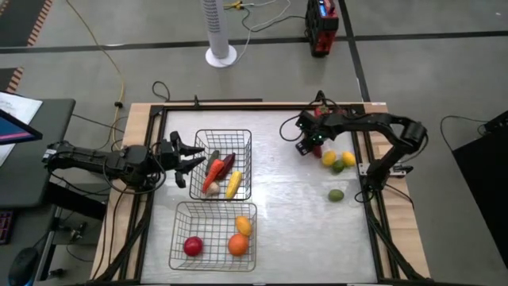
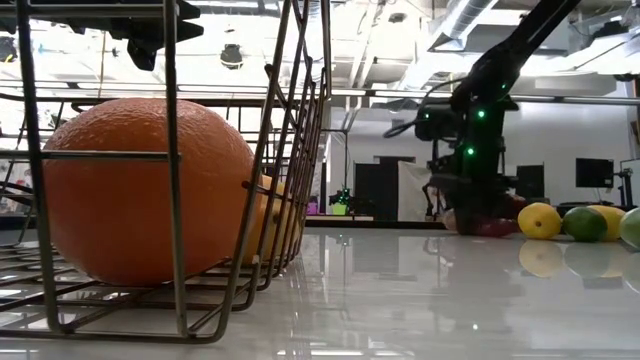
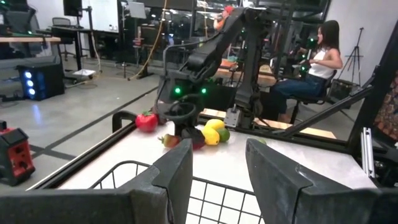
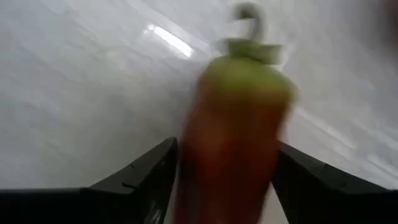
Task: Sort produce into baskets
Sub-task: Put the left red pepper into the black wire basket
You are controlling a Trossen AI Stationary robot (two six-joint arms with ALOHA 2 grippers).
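Right end effector [image 4: 224,186] straddled a red-and-green pepper [image 4: 233,130], fingers apart. Crowded by a yellow lemon [image 1: 329,158] and lime [image 1: 338,166]. Left end effector [image 1: 189,159] spread open beside the upper basket [image 1: 248,143].

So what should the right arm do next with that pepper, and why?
Probably close and lift. In the right wrist view the right gripper has a finger on each side of the red pepper, which seems to lie on the table, not in the far basket.

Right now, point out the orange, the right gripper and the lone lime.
orange [image 2: 135,190]: low view, middle of its peel.
right gripper [image 1: 305,145]: high view, between its fingertips.
lone lime [image 1: 336,195]: high view, its centre.
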